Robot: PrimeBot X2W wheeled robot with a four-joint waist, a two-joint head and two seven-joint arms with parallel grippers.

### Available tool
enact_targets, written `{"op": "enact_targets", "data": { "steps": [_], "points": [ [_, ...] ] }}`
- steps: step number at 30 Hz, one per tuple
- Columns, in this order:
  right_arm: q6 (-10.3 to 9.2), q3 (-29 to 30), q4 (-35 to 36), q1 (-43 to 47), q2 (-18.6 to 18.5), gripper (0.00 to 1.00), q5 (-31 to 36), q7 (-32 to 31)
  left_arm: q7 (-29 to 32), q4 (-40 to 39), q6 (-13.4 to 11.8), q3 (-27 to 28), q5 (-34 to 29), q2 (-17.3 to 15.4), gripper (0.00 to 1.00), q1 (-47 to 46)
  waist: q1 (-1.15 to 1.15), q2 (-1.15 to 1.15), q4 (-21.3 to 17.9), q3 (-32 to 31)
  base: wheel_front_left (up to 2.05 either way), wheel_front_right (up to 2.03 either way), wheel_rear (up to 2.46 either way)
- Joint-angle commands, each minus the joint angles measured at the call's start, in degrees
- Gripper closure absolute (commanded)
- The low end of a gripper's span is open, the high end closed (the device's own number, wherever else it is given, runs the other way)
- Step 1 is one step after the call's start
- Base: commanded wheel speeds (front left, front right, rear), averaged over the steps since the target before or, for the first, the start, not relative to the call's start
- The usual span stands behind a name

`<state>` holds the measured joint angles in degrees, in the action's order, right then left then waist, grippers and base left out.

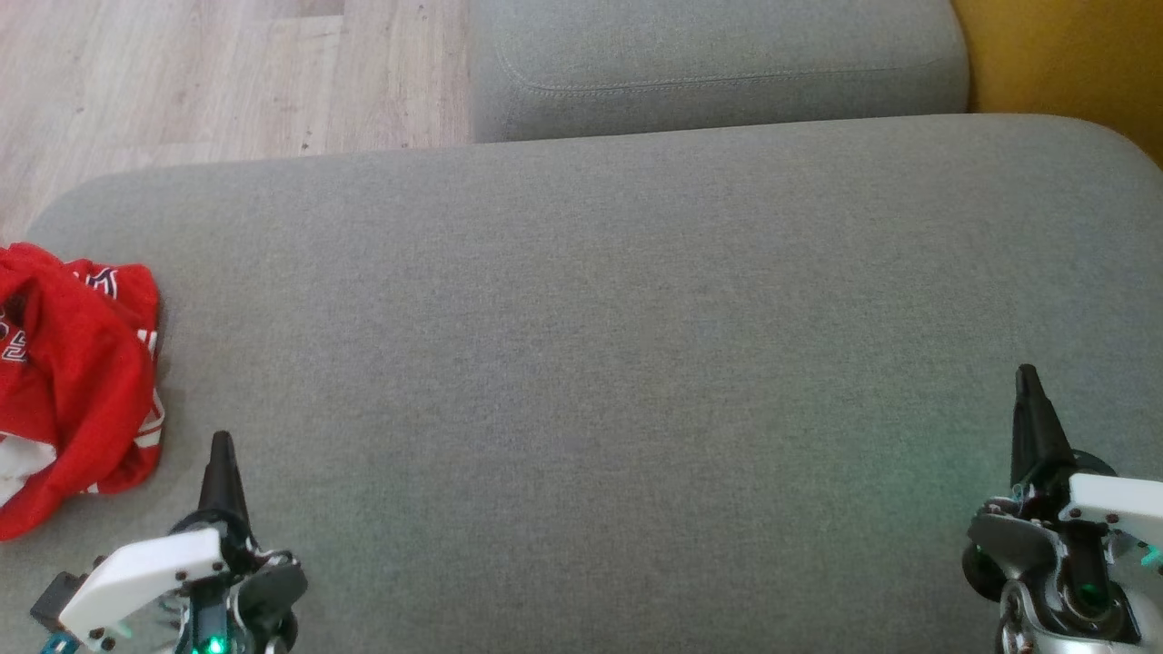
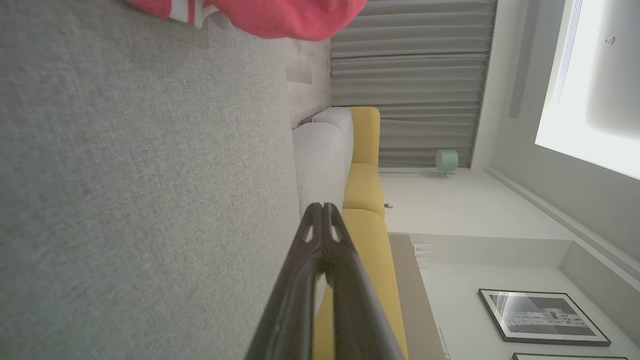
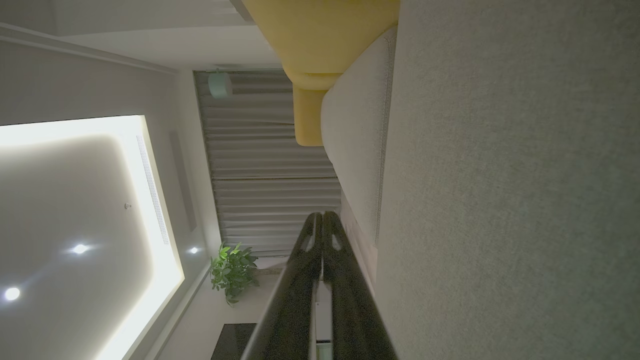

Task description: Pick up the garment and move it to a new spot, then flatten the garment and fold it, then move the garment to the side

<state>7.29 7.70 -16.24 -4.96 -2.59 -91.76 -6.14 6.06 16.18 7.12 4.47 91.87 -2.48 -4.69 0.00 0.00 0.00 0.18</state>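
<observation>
A crumpled red garment [image 1: 73, 372] with white trim and lettering lies at the far left edge of the grey sofa cushion [image 1: 600, 363]. Part of the garment [image 2: 270, 17] hangs into the top of the left wrist view. My left gripper [image 1: 221, 445] sits just right of the garment's lower end, apart from it, fingers pressed together and holding nothing [image 2: 322, 207]. Over at the lower right my right gripper [image 1: 1027, 374] hovers above bare cushion, also shut and empty [image 3: 321, 216].
A second grey cushion [image 1: 718, 68] lies beyond the main one. Wood floor [image 1: 209, 73] shows at the top left and a yellow sofa part [image 1: 1072, 54] at the top right. Wide bare cushion stretches between the two grippers.
</observation>
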Motion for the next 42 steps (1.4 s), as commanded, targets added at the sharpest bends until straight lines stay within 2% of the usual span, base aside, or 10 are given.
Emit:
{"op": "enact_targets", "data": {
  "steps": [1, 37, 38, 42],
  "points": [
    [0.20, -1.20, 2.22, -1.22, -0.29, 1.00, -0.42, -0.33, 0.41, -2.15, 0.36, 2.03, 0.31, -0.40, 1.00, -1.50, 0.00, 0.00, 0.00, 0.00, 0.00, 0.00, 0.00],
    [0.20, -1.20, 2.22, -1.22, -0.29, 1.00, -0.42, -0.33, 0.41, -2.15, 0.36, 2.03, 0.31, -0.40, 1.00, -1.50, 0.00, 0.00, 0.00, 0.00, 0.00, 0.00, 0.00],
    [0.00, -0.01, -0.04, 0.00, 0.00, 0.00, 0.00, 0.00, 0.00, 0.01, 0.00, 0.00, 0.00, 0.00, 0.00, 0.00, 0.00, 0.00, 0.00, 0.00, 0.00, 0.00, 0.00],
    [0.00, -0.22, -2.04, 0.06, 0.11, 0.00, 0.18, 0.11, -0.45, 1.95, -0.07, -0.19, -0.26, 0.00, 0.00, 0.41, 0.00, 0.00, -0.01, 0.04, 0.00, 0.00, 0.00]
  ]
}}
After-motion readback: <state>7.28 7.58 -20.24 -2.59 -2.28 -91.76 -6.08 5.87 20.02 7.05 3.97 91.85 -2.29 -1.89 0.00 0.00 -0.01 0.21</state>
